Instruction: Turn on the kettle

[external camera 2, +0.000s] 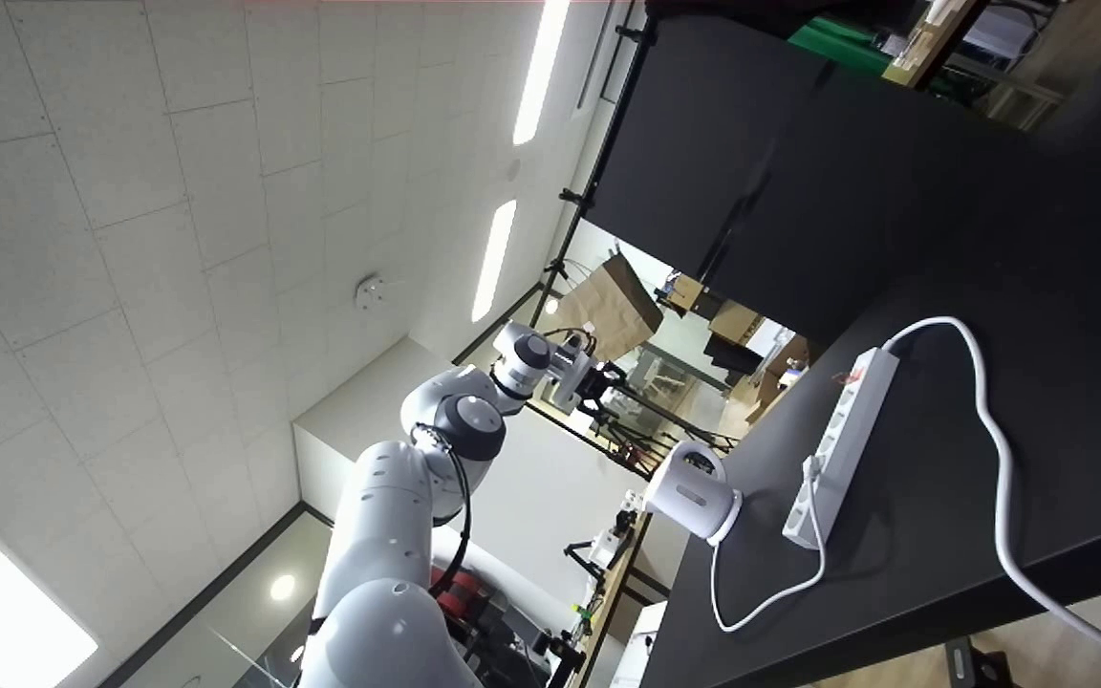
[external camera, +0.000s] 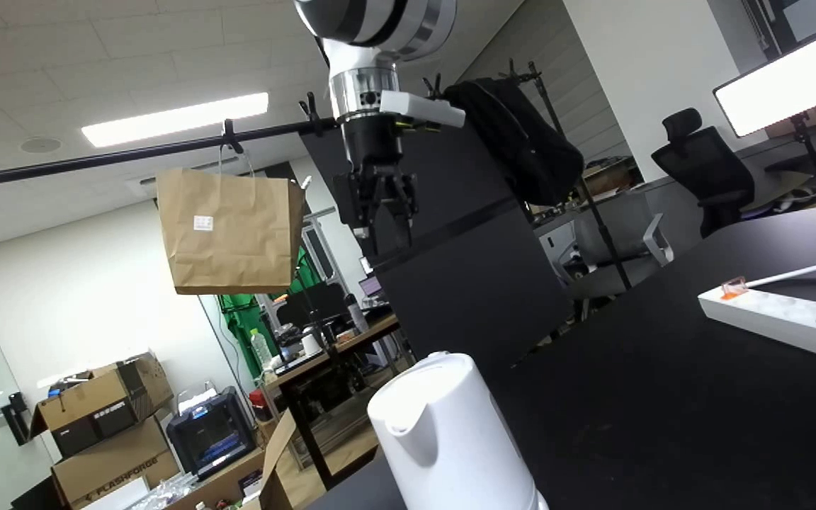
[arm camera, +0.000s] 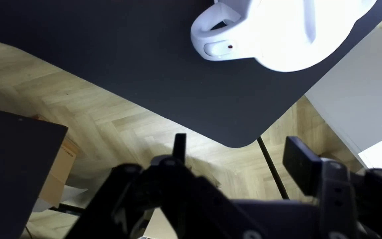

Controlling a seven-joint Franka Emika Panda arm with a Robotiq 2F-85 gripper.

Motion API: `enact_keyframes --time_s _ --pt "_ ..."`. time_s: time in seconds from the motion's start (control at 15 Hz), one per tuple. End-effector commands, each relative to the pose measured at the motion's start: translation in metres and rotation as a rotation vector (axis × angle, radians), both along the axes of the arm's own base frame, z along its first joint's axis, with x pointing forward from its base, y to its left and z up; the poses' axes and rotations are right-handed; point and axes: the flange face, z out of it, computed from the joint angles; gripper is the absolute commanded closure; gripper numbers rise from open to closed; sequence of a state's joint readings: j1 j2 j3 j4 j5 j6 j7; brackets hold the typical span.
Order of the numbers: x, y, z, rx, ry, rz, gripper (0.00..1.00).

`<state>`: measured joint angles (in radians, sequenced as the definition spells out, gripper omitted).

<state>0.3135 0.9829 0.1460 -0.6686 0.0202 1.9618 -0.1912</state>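
The white kettle [external camera: 454, 439] stands on the black table [external camera: 635, 425]. It also shows in an exterior view [external camera 2: 689, 497], on its base with its handle to one side. In the wrist view the kettle [arm camera: 287, 33] is at the top, partly cut off. Its handle bears an oval switch [arm camera: 218, 48] with a small dark red mark. My gripper [external camera: 389, 239] is open and empty, well above the kettle and apart from it. In the wrist view the fingers [arm camera: 235, 149] stand wide apart, with the table corner and floor beyond them.
A white power strip [external camera 2: 842, 449] lies on the table; a cord runs from it to the kettle base. Another white cable [external camera 2: 995, 449] crosses the table. A brown paper bag [external camera: 231, 234] hangs from a pole beside the arm. A black panel [external camera: 479, 276] stands behind.
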Motion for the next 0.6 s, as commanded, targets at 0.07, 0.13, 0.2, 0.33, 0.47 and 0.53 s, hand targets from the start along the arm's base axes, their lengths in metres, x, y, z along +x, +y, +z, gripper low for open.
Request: enact_keyframes --time_s 0.07,0.13,0.2,0.33,0.47,0.53 --pt "-0.007 -0.007 0.010 -0.061 0.041 -0.067 0.00" --pt "-0.001 -0.004 -0.001 -0.028 0.021 -0.023 0.04" --pt "-0.002 -0.005 -0.001 -0.035 0.026 -0.029 0.00" --pt "-0.002 -0.006 0.000 -0.040 0.030 -0.033 0.00" --pt "-0.002 -0.006 0.000 -0.043 0.032 -0.034 0.00" --pt "-0.002 -0.006 0.000 -0.043 0.032 -0.034 0.00"
